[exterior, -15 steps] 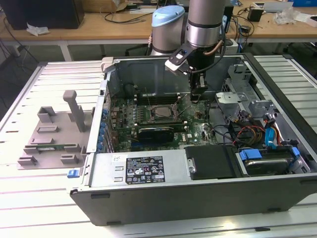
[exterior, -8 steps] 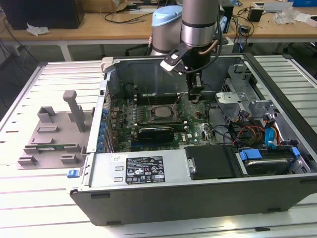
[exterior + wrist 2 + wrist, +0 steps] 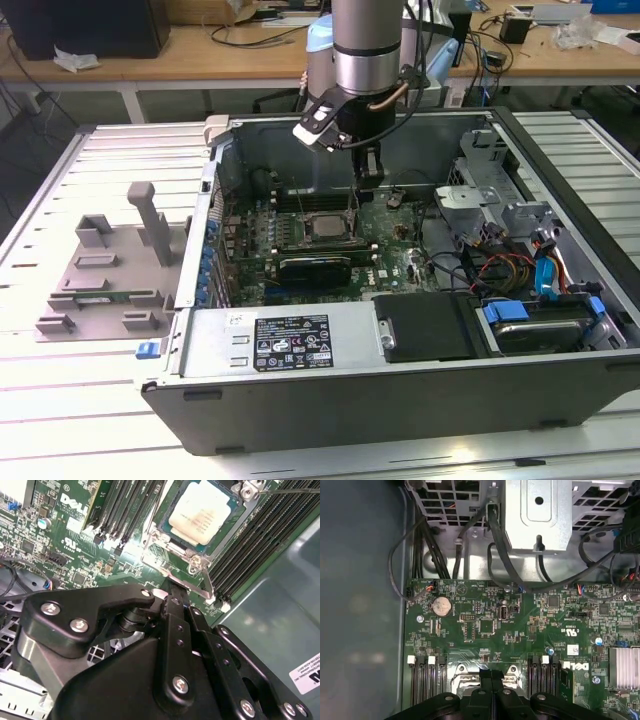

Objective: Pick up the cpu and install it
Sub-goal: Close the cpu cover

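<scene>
The cpu is sitting in its socket inside the case, between memory slots; the gripper is hovering beside it, pinched together and empty.

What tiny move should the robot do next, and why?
Probably move the gripper a little toward the socket, against the raised lever. The cpu already lies flat in the socket frame, and the gripper is shut on nothing, near the frame's edge, so this should start pushing the lever down.
</scene>
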Controlling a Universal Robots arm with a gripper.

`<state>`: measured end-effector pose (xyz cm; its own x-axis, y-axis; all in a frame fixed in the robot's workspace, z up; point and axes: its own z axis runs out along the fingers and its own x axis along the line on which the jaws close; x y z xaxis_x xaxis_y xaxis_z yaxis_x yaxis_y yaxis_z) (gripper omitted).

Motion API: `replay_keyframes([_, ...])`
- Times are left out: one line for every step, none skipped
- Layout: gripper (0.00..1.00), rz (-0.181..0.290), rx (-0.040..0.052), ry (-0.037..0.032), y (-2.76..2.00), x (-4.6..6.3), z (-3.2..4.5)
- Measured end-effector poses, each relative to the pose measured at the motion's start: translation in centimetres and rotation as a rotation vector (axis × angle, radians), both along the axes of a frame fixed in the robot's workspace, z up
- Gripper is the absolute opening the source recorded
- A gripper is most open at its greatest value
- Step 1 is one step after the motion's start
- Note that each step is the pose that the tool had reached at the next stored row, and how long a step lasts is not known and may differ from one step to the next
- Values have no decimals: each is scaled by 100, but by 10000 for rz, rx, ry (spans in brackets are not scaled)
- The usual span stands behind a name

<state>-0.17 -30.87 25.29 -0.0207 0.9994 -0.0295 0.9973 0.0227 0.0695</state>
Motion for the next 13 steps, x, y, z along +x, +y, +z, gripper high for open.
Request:
replay_keyframes([11,1,0,0,1,-14,-4])
replay_keyframes([11,2,0,0,1,-16,-5])
replay_keyframes([11,3,-4,1,0,-16,-5])
replay_keyframes([11,2,-3,39,1,-16,-8])
replay_keyframes([11,2,-2,136,1,-16,-11])
replay_keyframes([11,2,-3,345,1,-15,-16])
replay_keyframes([11,1,4,559,0,-15,-20])
replay_keyframes([11,3,5,670,0,-14,-23])
replay_keyframes([11,3,4,706,0,-15,-23])
replay_keyframes([11,2,2,707,0,-15,-23])
replay_keyframes([11,1,1,707,1,-16,-25])
replay_keyframes([11,1,4,705,1,-22,-32])
replay_keyframes([11,2,0,707,0,-38,-46])
